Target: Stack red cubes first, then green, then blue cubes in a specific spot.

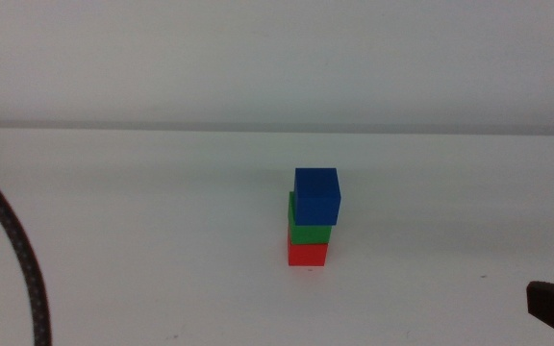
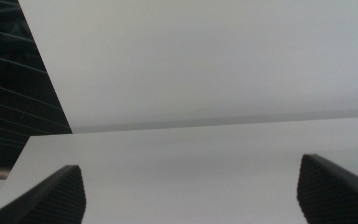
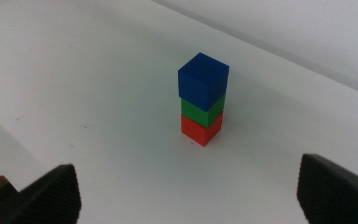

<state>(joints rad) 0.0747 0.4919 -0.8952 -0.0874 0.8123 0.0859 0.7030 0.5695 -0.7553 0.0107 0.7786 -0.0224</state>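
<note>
While both pincers gape wide, blue cube (image 1: 316, 194) tops green (image 1: 309, 232) on red (image 1: 307, 254), all unlabelled

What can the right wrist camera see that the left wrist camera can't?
Of the two, only the right wrist view shows the tower: blue cube on top, green cube in the middle, red cube at the bottom, with the open right claw pulled back from it. Only the left wrist view shows the open left claw holding nothing, and a dark ribbed panel. Both show the white table.
</note>
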